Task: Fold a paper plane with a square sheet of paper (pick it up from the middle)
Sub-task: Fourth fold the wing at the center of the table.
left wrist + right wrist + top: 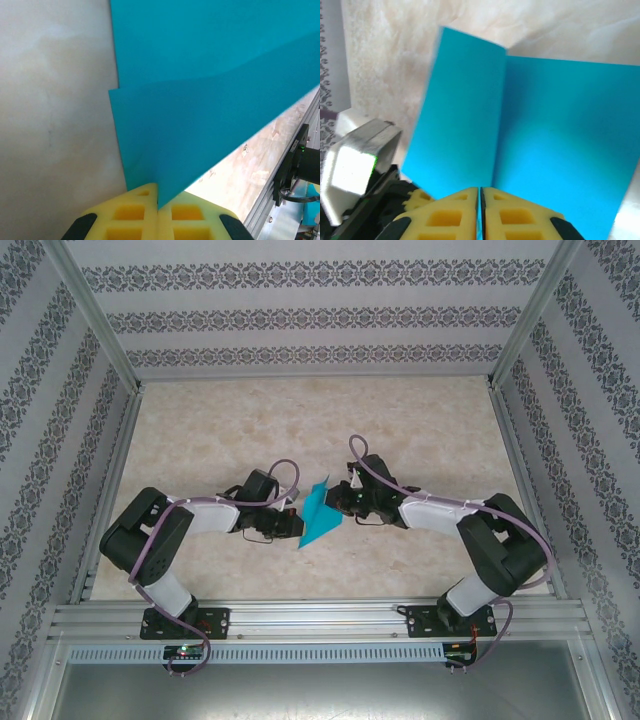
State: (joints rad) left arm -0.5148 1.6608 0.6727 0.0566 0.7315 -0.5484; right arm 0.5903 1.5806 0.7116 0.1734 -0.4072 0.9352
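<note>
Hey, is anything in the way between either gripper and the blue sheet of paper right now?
Nothing visible does. The left gripper and the right gripper are each shut directly on the square sheet of paper, pinching it at opposite sides.

The table [250, 420] has a pale top with cloudy brown swirls, like stone. Three walls stand around it: the far wall [320, 315], the left wall [50, 420] and the right wall [600, 420]. They are white with grey bands of little flower shapes. A silver left post [95, 310] and right post [535, 310] rise at the far corners. A wide silver rail [320, 618] runs along the table's near edge. Just nearer lies a thin slotted strip [300, 652], then a flat grey plate [320, 690].
</note>
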